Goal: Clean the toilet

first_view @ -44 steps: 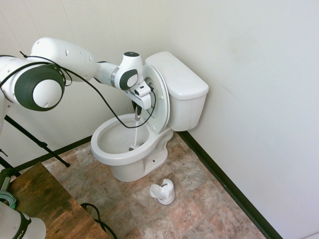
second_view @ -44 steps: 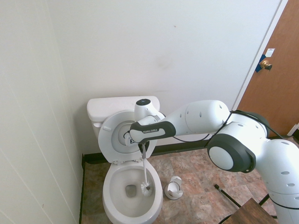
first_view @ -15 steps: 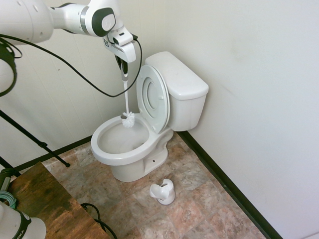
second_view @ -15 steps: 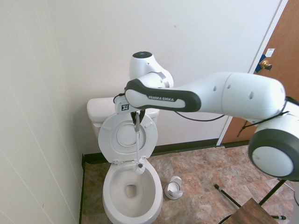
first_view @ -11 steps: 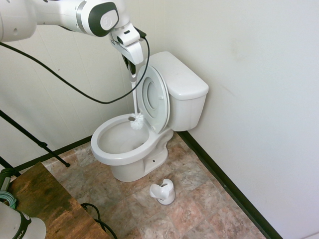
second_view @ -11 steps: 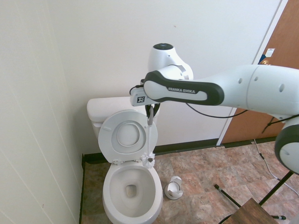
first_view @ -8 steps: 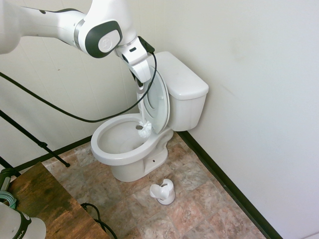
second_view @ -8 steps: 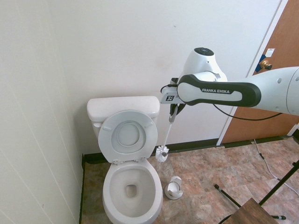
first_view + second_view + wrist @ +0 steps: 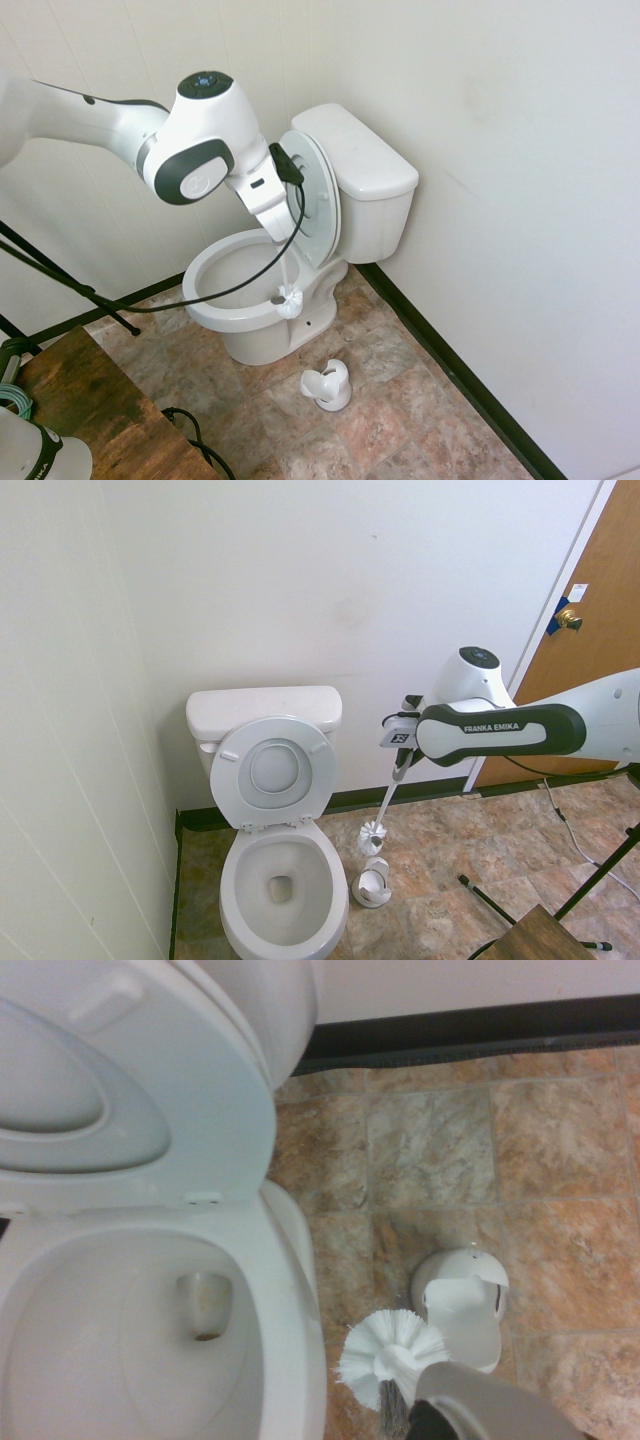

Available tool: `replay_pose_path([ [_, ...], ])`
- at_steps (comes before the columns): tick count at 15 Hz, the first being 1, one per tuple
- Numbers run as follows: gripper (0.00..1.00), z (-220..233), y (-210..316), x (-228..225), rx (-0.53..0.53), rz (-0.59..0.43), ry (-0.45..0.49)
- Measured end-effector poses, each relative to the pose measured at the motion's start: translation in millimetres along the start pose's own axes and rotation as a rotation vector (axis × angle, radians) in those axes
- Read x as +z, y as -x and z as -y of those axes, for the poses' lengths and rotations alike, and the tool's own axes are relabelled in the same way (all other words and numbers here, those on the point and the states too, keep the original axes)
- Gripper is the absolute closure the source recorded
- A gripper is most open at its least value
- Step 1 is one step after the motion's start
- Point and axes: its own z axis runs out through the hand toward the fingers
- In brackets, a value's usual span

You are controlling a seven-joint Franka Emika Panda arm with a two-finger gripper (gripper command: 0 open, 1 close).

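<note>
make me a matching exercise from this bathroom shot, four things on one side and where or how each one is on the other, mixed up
Things:
1. toilet brush
2. brush holder
3. toilet lid
4. door

Places or states:
a. standing on the floor tiles beside the bowl
b. brown, with a knob, at the far edge of the room
c. raised, leaning back against the tank
d. held by the hand, head hanging above the holder

Pairs: 1-d, 2-a, 3-c, 4-b

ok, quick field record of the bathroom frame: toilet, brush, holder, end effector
toilet: lid and seat raised against the tank, bowl open
brush: held by its handle, head down, outside the bowl, above the floor
holder: on the floor tiles beside the bowl, empty, just below the brush head
end effector: shut on the brush handle, angled downward
</note>
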Motion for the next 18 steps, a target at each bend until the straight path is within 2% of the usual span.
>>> replay_pose_path([
  [5, 1.00, -22, -30, 51, 0.071, -0.011, 0.042],
  [11, 1.00, -13, -63, 122, 0.151, 0.024, 0.084],
  [18, 1.00, -25, -101, 201, 0.206, 0.062, 0.136],
])
